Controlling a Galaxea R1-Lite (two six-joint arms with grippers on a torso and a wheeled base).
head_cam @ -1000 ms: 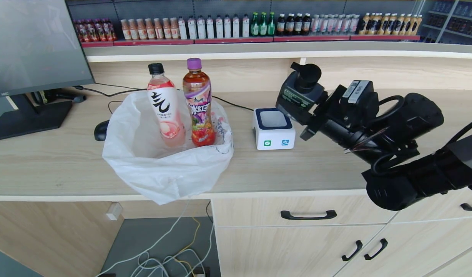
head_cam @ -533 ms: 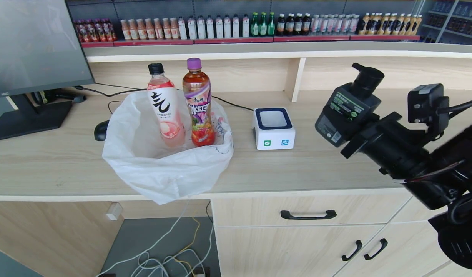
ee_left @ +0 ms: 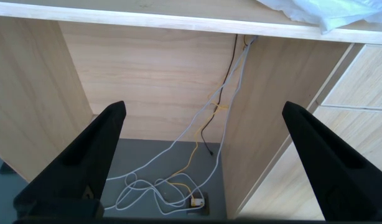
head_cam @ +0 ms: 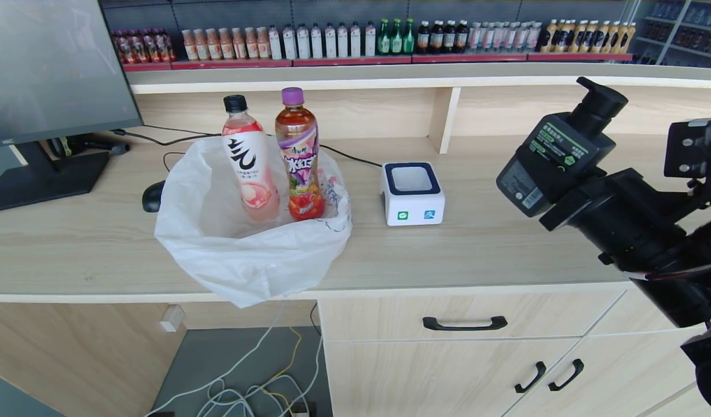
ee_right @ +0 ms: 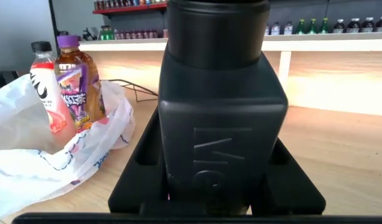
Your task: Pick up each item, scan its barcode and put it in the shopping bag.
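My right gripper (head_cam: 570,200) is shut on a black pump bottle (head_cam: 555,156), held tilted in the air over the right part of the counter, its barcode label facing down and left. The same black bottle (ee_right: 219,118) stands between the jaws in the right wrist view. A white scanner (head_cam: 412,193) with a dark window sits on the counter to the left of the bottle. Further left, a white shopping bag (head_cam: 239,243) holds a pink bottle (head_cam: 250,159) and a purple-capped bottle (head_cam: 298,155). My left gripper (ee_left: 203,162) is open, in front of the counter.
A monitor (head_cam: 48,87) stands at the counter's far left with a black mouse (head_cam: 152,197) near the bag. Cables (head_cam: 245,382) hang under the counter. Drawers with black handles (head_cam: 464,323) are below the front edge. A shelf of bottles (head_cam: 361,37) runs behind.
My right arm has swung from beside the scanner further to the right, carrying the black bottle away from the scanner. The bag and its bottles have not moved.
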